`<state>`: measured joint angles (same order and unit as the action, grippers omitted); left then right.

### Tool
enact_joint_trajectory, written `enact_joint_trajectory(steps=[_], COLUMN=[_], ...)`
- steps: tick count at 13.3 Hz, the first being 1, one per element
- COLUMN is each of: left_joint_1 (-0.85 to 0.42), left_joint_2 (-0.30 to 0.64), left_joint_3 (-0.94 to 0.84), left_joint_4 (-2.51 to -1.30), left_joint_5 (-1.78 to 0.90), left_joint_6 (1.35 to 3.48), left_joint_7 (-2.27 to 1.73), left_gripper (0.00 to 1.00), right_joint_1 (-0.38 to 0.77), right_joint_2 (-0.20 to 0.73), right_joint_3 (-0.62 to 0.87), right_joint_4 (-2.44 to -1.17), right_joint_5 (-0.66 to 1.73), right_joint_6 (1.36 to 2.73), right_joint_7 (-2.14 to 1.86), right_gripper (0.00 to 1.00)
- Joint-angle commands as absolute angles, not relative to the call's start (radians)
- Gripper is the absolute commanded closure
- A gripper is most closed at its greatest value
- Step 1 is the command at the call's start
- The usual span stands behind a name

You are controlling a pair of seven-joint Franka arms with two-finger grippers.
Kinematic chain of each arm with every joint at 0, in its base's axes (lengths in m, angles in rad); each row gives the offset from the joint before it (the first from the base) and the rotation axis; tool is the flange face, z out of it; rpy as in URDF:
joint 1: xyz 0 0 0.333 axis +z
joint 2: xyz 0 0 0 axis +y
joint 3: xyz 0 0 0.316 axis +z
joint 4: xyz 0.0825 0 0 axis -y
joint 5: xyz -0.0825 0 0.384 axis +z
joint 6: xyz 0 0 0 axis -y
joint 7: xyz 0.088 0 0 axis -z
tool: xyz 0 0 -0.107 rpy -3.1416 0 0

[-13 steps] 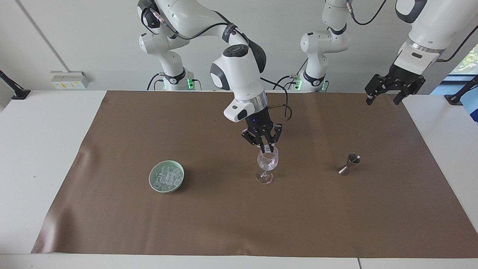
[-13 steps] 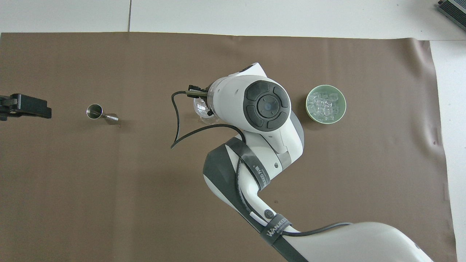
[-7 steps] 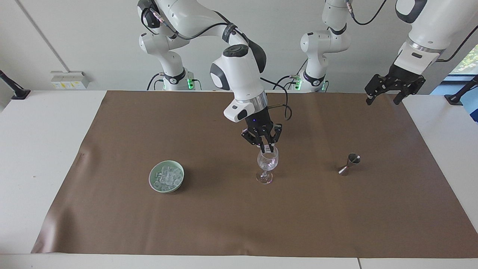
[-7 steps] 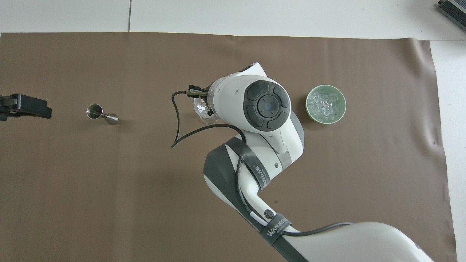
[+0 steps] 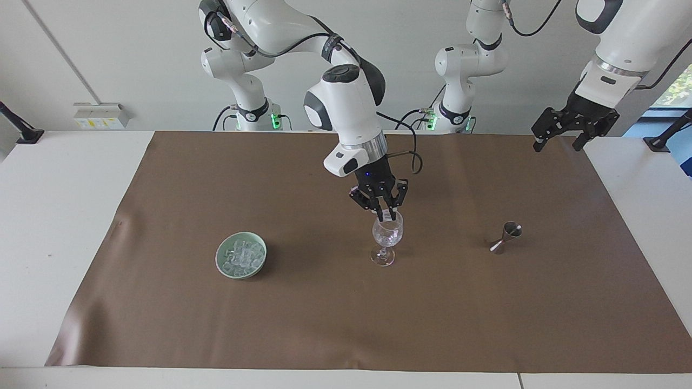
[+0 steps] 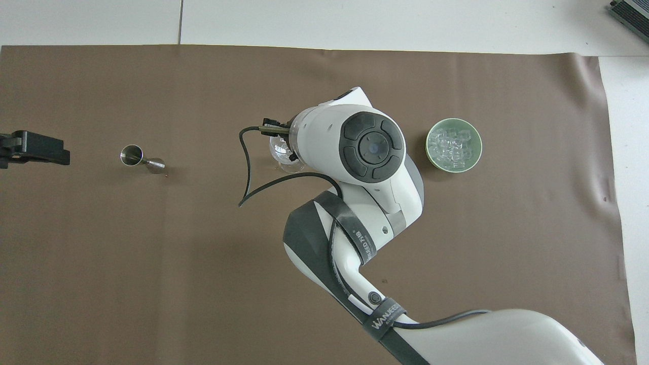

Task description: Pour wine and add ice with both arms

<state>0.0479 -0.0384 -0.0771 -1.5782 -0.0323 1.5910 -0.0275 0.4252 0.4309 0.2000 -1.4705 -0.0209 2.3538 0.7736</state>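
Brown mat (image 5: 346, 324), white table (image 5: 54, 216)

The right arm (image 5: 346, 108) bends forward and down, its wrist nearly vertical, with the right pincer (image 5: 385, 216) closed at the fingertips, while the left arm (image 5: 616, 48) waits raised, its left pincer (image 5: 559, 141) spread open, pointing downward.

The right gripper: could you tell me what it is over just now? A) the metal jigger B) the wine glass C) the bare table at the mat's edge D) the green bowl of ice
B: in the facing view the right gripper hangs fingertips down at the rim of the wine glass, apart from the green bowl and the jigger.
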Motion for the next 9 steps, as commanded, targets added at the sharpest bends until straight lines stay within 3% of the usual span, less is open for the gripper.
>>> enact_joint_trajectory(steps=[1,9], left_joint_1=[0.058,0.057], left_joint_2=[-0.06,-0.064], left_joint_3=[-0.08,-0.08], left_joint_4=[-1.603,-1.615], left_joint_5=[-0.02,-0.011], left_joint_6=[1.589,1.575], left_joint_7=[-0.005,0.027], left_gripper=[0.0,0.0], right_joint_1=[0.413,0.413], right_joint_2=[0.439,0.439], right_joint_3=[0.209,0.209], right_joint_4=[-1.468,-1.468], right_joint_5=[-0.034,-0.034], right_joint_6=[2.373,2.373], right_joint_7=[0.756,0.756], right_gripper=[0.85,0.76])
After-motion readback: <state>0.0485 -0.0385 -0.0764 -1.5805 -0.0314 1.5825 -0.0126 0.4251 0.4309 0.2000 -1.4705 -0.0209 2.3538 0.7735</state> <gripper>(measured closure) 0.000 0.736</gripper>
